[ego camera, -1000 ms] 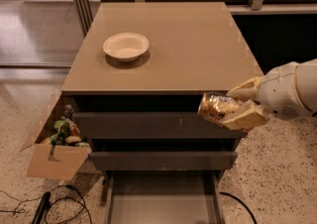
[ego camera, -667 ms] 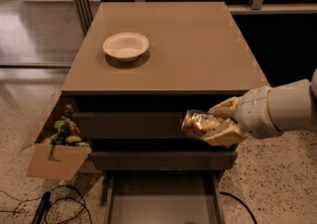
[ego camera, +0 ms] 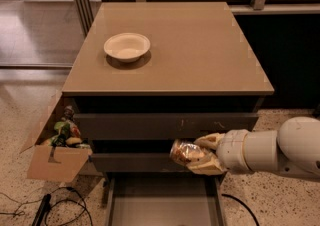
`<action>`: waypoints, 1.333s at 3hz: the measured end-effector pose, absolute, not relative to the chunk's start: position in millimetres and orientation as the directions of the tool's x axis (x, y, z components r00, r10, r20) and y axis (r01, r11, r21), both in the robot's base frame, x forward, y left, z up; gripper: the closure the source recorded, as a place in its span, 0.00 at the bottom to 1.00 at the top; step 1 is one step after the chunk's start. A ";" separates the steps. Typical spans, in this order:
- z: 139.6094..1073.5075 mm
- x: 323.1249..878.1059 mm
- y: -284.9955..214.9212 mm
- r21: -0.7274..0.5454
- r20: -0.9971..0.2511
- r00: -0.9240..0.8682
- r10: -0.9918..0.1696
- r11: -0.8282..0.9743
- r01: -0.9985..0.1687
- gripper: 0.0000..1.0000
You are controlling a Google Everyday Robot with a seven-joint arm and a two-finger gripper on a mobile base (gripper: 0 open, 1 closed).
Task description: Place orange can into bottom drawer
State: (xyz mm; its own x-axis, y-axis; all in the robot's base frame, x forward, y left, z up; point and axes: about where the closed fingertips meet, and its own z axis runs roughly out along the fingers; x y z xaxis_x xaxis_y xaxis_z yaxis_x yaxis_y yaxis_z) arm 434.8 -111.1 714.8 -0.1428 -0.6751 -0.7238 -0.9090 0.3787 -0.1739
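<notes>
My gripper [ego camera: 197, 153] reaches in from the right and is shut on the orange can [ego camera: 185, 153], a shiny orange-gold and brown can held on its side. It hangs in front of the middle drawer front, above the right half of the bottom drawer [ego camera: 162, 204]. The bottom drawer is pulled out, a wide shallow grey tray with nothing visible in it. My white arm [ego camera: 275, 150] fills the right side of the view.
A white bowl [ego camera: 127, 46] stands on the cabinet top [ego camera: 200, 45]. An open cardboard box [ego camera: 55, 155] with snack items sits on the floor left of the cabinet. Black cables [ego camera: 50, 205] lie on the floor at the lower left.
My gripper has moved down and to the left with the can, from the level of the top drawer front to just above the open bottom drawer.
</notes>
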 end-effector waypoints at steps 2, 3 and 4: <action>673.3 439.3 -118.2 -0.161 -0.734 -0.165 -0.659 0.406 -0.900 1.00; 658.1 443.1 -105.9 -0.159 -0.736 -0.149 -0.660 0.383 -0.910 1.00; 621.5 455.3 -84.3 -0.142 -0.743 -0.143 -0.654 0.363 -0.921 1.00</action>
